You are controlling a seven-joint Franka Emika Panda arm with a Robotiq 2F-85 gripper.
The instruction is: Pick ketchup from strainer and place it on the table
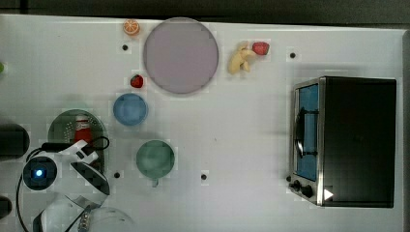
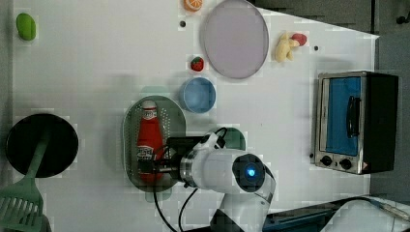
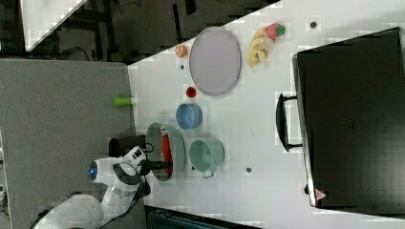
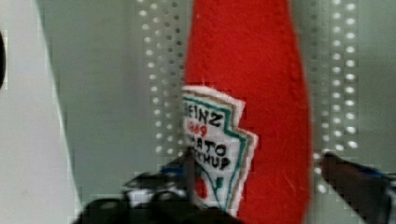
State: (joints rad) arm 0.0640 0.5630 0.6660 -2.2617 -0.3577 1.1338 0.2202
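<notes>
The ketchup (image 2: pixel 147 130), a red bottle with a white cap and white label, lies lengthwise in the pale green strainer (image 2: pixel 171 121) on the white table (image 1: pixel 241 121). My gripper (image 2: pixel 147 166) is lowered into the strainer over the bottle's lower body, away from the cap. In the wrist view the ketchup (image 4: pixel 261 93) lies between my fingers above the perforated strainer (image 4: pixel 107 93). One fingertip (image 4: pixel 180 170) is over the label's lower edge. The other fingertip (image 4: pixel 345 177) stands a little off the bottle's edge. The gripper (image 4: pixel 254 163) is open around the bottle. From the top view the arm covers part of the ketchup (image 1: pixel 83 129).
A blue bowl (image 1: pixel 130 109) and a green cup (image 1: pixel 155 158) stand close to the strainer, on the top view's right. Farther off are a purple plate (image 1: pixel 180 54), a strawberry (image 1: pixel 137 81) and a toaster oven (image 1: pixel 343 140). A black pan (image 2: pixel 41 145) lies at the left view's left.
</notes>
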